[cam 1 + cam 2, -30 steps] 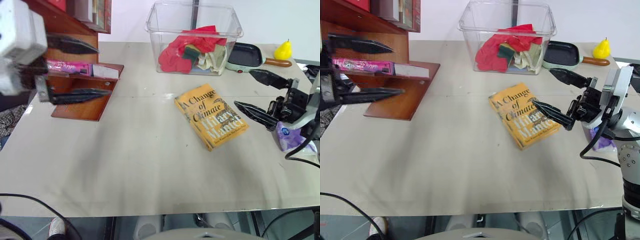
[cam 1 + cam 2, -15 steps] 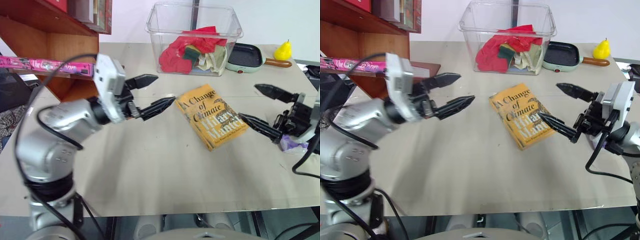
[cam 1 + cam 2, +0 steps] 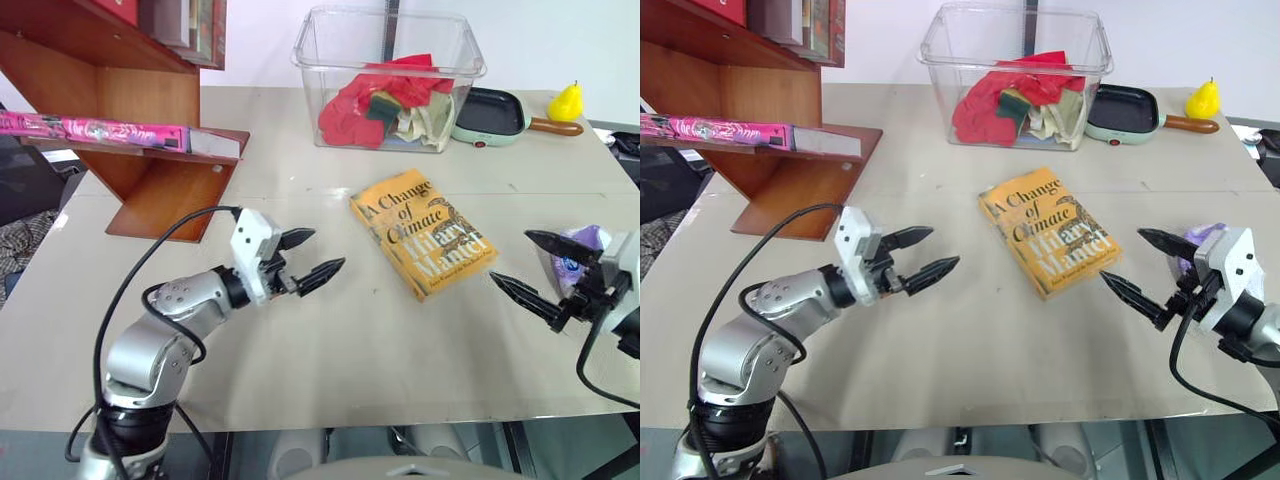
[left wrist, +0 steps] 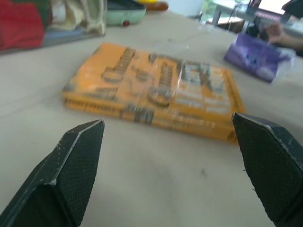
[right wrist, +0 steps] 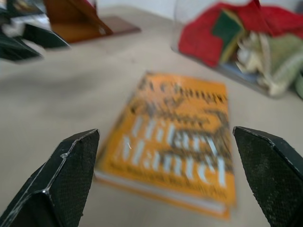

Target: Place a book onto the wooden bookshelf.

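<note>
The magenta-pink book (image 3: 95,131) lies flat on a lower board of the reddish-brown wooden bookshelf (image 3: 160,190) at the far left, with no gripper touching it. My left gripper (image 3: 327,250) hangs open and empty low over the table, pointing at the yellow-orange book (image 3: 422,232) from its left. In the left wrist view, the black fingers (image 4: 75,165) are spread wide before that book (image 4: 151,90). On the other side of the yellow book my right gripper (image 3: 510,257) is open and empty, its fingers (image 5: 61,175) framing the cover (image 5: 175,137).
A clear plastic bin (image 3: 390,120) holding red cloth and rags stands at the back centre. Beside it are a pale green pan (image 3: 495,110) and a yellow pear (image 3: 566,100). A purple packet (image 3: 575,250) lies by the right gripper. Red books stand on the upper shelf.
My left arm swung down and right from the shelf to low over the table near the yellow book. The right gripper sank and drifted right. The pink book stays on the shelf.
</note>
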{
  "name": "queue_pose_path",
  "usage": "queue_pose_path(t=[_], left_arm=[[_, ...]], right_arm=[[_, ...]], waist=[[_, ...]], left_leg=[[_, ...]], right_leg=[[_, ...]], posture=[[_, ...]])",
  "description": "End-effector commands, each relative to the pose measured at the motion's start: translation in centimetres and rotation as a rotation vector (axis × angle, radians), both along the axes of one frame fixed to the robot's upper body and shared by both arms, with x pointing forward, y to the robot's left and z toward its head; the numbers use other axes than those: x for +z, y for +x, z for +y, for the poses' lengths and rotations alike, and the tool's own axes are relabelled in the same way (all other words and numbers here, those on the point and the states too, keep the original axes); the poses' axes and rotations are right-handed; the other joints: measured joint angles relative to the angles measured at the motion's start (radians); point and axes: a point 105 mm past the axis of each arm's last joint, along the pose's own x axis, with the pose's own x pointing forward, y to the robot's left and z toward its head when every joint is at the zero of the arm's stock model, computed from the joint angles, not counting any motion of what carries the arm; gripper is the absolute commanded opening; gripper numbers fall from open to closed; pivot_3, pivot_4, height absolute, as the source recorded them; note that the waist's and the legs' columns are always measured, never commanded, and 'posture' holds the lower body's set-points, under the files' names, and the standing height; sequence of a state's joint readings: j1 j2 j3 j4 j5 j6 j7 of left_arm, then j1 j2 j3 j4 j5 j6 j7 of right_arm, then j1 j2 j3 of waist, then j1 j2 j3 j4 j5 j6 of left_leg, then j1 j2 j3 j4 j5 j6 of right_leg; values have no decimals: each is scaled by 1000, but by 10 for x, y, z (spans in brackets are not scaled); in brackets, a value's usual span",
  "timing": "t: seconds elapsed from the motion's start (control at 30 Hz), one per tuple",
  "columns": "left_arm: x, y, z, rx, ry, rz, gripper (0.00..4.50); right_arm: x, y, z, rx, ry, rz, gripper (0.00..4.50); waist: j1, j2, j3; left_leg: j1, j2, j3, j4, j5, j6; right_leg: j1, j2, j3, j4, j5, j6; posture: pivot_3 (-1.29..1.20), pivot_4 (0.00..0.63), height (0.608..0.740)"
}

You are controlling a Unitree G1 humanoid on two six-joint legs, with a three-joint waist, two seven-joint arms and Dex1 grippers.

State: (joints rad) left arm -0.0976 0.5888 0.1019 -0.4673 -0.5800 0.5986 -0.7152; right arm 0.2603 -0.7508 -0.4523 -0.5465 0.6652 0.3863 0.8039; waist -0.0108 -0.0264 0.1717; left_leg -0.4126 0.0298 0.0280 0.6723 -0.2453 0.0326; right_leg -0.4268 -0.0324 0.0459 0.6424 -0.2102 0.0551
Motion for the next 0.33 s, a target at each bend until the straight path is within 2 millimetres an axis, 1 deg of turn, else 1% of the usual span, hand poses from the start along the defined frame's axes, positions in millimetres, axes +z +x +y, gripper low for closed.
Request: queue_pose_path(t=[0.03, 0.13, 0.23, 0.33], left_arm=[[0, -14, 20, 11, 29, -25, 4454], [-12, -28, 44, 54, 64, 20, 4454], [-16, -33, 54, 76, 76, 31, 4454], [-25, -37, 61, 86, 90, 59, 4454]], right_arm=[[-3, -6, -23, -59, -74, 0, 4500], [-18, -17, -43, -104, -116, 57, 4500], [-24, -21, -51, -115, -133, 77, 4500], [-31, -21, -55, -121, -139, 90, 4500]], waist=[[-1, 0, 0], [-2, 0, 0], [1, 1, -1], [1, 1, -2]], left_leg=[[0, 0, 0, 0, 0, 0], [0, 1, 1, 0, 0, 0], [0, 3, 2, 0, 0, 0], [2, 4, 3, 0, 0, 0]], right_leg=[[0, 0, 0, 0, 0, 0], [0, -1, 0, 0, 0, 0], [0, -1, 0, -1, -2, 3], [1, -2, 0, -1, -2, 3]], posture=[[0, 150, 740], [0, 150, 740], [0, 150, 740], [0, 150, 740]])
